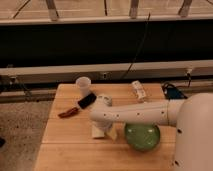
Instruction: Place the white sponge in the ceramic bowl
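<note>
Wood planks, pale and laid lengthwise, make up the bench I am looking down on. My arm, a smooth white tube, reaches in from the right edge and bends down at a rounded wrist near the bench's middle. The jaws hang under that wrist, pointing at the boards, and they are released, spread wide. Right beneath them lies the white sponge, a small flat off-white block with soft edges, resting on the wood. I cannot tell whether the jaws touch it.

Just to the right of the sponge, toward the front edge, sits the ceramic bowl: round, shallow, glossy green, with the arm crossing over its far rim. Sponge and bowl are near each other but apart.

Toward the back left corner stands a small translucent white cup, and just in front of it a flat black object lies at an angle. A thin reddish-brown strip lies nearer the left edge. By the back edge rests a white bottle on its side, and a dark blue object sits at the back right corner.
</note>
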`<action>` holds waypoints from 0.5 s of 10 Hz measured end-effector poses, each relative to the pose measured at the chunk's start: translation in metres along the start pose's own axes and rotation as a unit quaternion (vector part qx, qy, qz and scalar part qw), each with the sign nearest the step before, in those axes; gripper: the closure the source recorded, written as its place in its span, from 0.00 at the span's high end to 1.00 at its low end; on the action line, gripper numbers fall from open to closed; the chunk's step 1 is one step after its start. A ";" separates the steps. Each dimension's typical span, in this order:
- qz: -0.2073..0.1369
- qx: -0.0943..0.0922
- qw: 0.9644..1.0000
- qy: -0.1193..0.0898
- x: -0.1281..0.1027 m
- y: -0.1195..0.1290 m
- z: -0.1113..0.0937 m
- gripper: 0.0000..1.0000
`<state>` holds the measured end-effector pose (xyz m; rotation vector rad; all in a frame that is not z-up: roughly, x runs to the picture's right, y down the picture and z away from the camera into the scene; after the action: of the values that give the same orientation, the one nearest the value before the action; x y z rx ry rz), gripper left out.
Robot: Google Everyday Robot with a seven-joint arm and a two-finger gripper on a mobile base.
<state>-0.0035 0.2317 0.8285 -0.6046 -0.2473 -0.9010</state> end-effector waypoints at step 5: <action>0.000 0.000 1.000 0.000 0.000 0.000 0.000 0.79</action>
<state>-0.0035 0.2316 0.8286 -0.6044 -0.2473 -0.9015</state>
